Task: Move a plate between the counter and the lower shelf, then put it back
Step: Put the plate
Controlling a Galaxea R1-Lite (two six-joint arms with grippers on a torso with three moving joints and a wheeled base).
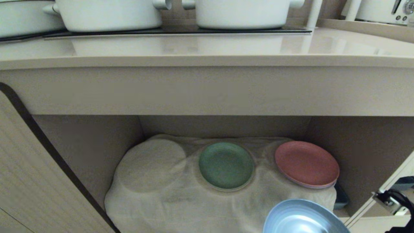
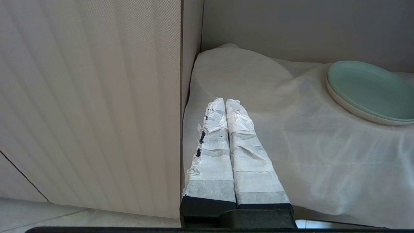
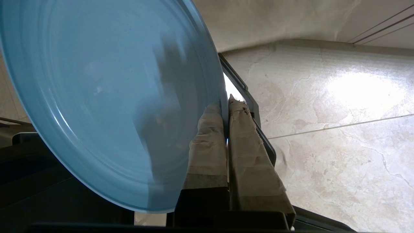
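Note:
The light-blue plate (image 1: 302, 218) hangs in front of the lower shelf (image 1: 168, 194), low at the right of the head view. In the right wrist view the plate (image 3: 106, 97) stands on edge, and my right gripper (image 3: 226, 103) is shut on its rim, one taped finger on each face. The gripper's fingers are outside the head view. My left gripper (image 2: 225, 103) is shut and empty, its taped fingers pressed together over the shelf's white cloth (image 2: 323, 145) at the left end of the recess. The counter (image 1: 207, 48) runs across above the shelf.
A green plate (image 1: 225, 165) and a pink plate (image 1: 305, 163) lie on the cloth at the shelf's back. White pots (image 1: 242, 13) stand on the black cooktop above. A ribbed cabinet door (image 1: 29, 181) bounds the recess on the left. Pale tiled floor (image 3: 339, 129) lies below.

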